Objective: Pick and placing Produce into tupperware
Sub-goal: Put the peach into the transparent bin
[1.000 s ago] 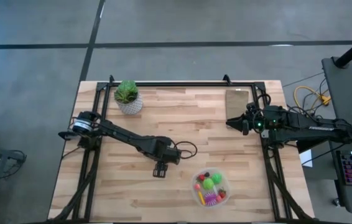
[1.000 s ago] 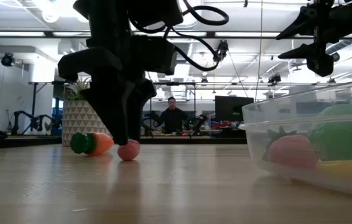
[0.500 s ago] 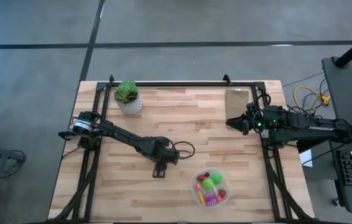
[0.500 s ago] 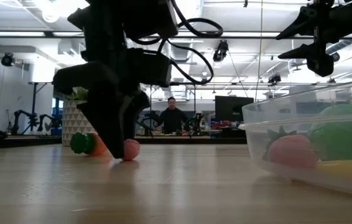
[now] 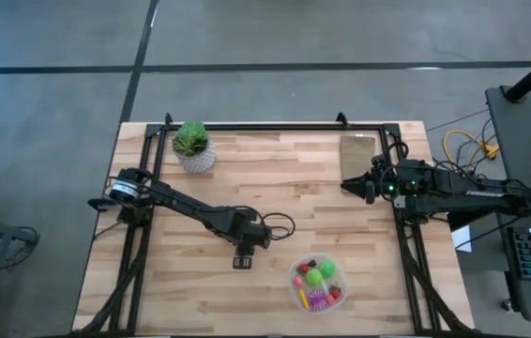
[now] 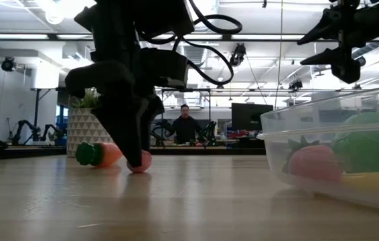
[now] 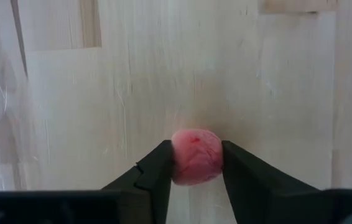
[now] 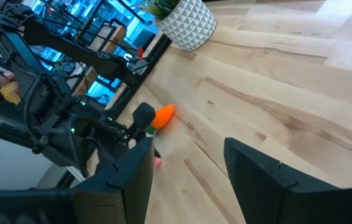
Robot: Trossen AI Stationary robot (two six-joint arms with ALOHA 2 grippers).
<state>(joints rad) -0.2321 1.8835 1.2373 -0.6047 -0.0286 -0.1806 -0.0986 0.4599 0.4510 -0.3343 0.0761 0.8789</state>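
My left gripper (image 5: 242, 260) stands over the table's middle, near the near edge, shut on a small pink-red ball (image 7: 196, 160). In the low view, this gripper (image 6: 133, 155) comes down beside an orange carrot with a green top (image 6: 101, 153) that lies on the wood. The tupperware (image 5: 316, 284), a clear round bowl, sits to the right of the left gripper and holds green, pink, yellow and red pieces. My right gripper (image 5: 348, 184) waits open in the air at the table's right side, far from the produce. My left gripper pinches the pink-red ball between its two fingers (image 7: 160, 165), one on each side (image 7: 177, 158). The fingers come from above, pointing down. In the low view, the ball's underside (image 6: 140, 167) is on the table top.
A potted plant (image 5: 192, 145) stands at the far left corner and a flat tan board (image 5: 358, 150) lies at the far right. The bowl's clear wall (image 6: 310, 127) fills the right of the low view. A person sits in the room beyond the table.
My left gripper has come down a little and settled around the pink-red ball. The ball and the carrot have stayed where they were. The right arm has kept still.
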